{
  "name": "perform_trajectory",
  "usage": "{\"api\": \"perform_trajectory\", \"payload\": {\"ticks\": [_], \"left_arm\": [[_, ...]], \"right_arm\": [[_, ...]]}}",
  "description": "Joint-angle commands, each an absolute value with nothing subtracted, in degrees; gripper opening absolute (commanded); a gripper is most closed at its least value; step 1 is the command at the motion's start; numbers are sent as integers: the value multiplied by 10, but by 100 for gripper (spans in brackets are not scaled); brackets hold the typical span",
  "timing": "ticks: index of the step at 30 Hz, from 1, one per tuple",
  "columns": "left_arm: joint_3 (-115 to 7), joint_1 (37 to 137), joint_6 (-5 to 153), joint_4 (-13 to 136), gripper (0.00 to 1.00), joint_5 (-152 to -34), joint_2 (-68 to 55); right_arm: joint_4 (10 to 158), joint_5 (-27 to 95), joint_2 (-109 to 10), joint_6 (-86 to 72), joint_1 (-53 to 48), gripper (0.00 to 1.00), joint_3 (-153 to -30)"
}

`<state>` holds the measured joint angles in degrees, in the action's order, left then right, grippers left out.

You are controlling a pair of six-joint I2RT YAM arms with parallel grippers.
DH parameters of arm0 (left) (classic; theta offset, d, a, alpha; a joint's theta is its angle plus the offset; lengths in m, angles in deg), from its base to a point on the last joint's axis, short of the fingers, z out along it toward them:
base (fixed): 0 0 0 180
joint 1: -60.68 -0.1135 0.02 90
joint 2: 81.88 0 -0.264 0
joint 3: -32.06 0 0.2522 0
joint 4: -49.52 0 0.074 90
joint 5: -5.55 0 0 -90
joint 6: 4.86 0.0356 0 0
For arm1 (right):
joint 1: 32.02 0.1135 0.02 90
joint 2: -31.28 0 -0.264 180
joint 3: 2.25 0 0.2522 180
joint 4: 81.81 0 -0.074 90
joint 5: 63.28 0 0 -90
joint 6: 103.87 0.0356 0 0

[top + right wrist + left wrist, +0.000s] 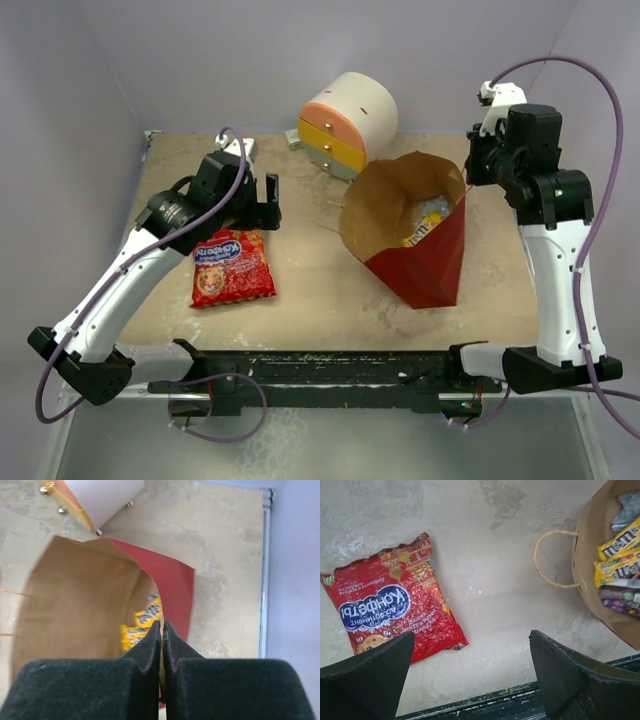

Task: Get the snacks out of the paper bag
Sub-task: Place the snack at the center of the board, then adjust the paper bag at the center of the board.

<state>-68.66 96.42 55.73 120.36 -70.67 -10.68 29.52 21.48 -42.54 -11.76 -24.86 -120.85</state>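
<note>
A large red candy packet (pixel 232 267) (pixel 390 612) lies flat on the table at the left. My left gripper (pixel 262 205) (pixel 472 635) hovers open just above and right of it, with nothing between its fingers. The paper bag (pixel 415 250) (pixel 585 545) (pixel 80 600) lies tilted at the right, its mouth open and showing the brown inside. Yellow candy packets (pixel 620 540) (pixel 142 625) (pixel 420 235), a purple one (pixel 620 602) and a silver foil packet (pixel 627 507) are in it. My right gripper (pixel 478 165) (pixel 162 622) is shut on the bag's right string handle.
A round white cabinet (pixel 350 120) (pixel 100 495) with orange and yellow drawers stands behind the bag, close to its mouth. The bag's other string handle (pixel 552 557) lies on the table between packet and bag. The black front rail (pixel 320 365) runs along the table's near edge.
</note>
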Motion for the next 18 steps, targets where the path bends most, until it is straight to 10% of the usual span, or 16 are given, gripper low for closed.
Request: {"api": "perform_trajectory", "payload": {"ticks": [1, 10, 18], "left_arm": [[-702, 964, 547, 1207, 99, -731, -117], [-674, 964, 539, 1149, 99, -860, -151], [-558, 964, 499, 994, 99, -1001, -185]], "right_arm": [[377, 286, -434, -195, -217, 0, -1223], [400, 572, -426, -161, -174, 0, -1099], [354, 468, -366, -86, -174, 0, -1018]]}}
